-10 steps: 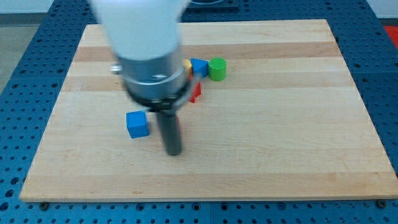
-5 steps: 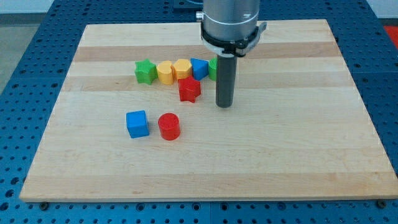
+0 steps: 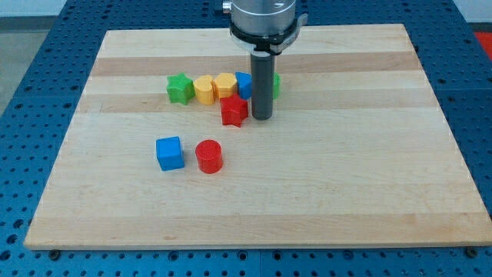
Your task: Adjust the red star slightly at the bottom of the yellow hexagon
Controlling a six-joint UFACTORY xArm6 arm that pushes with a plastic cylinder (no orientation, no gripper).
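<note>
On the pale wooden bench [image 3: 346,177], a board of glued planks with visible grain lying on a blue perforated base [image 3: 23,92], my tip [image 3: 262,118] stands just to the view's right of the red star [image 3: 234,111], close beside it; whether it touches the star I cannot tell. I carry no jaws, only a straight dark rod under a grey metal collar, so there is nothing to open, close or grip.

The red star lies directly below the yellow hexagon [image 3: 225,84], its upper points at the hexagon's lower edge. The hexagon sits in a tight row along the view's top half: a green star [image 3: 179,88] at the left end, then a rounded yellow block [image 3: 203,89] whose exact shape I cannot make out, then the hexagon, then a blue block [image 3: 244,83] partly hidden behind my rod, and a green block [image 3: 274,85] showing only a sliver to the rod's right.

Well apart, toward the view's lower left, a blue cube [image 3: 169,152] and a red cylinder [image 3: 208,156] stand near each other without touching. All the blocks look like matte plastic with slightly ribbed sides. No container is on the bench; every block rests straight on the wood.
</note>
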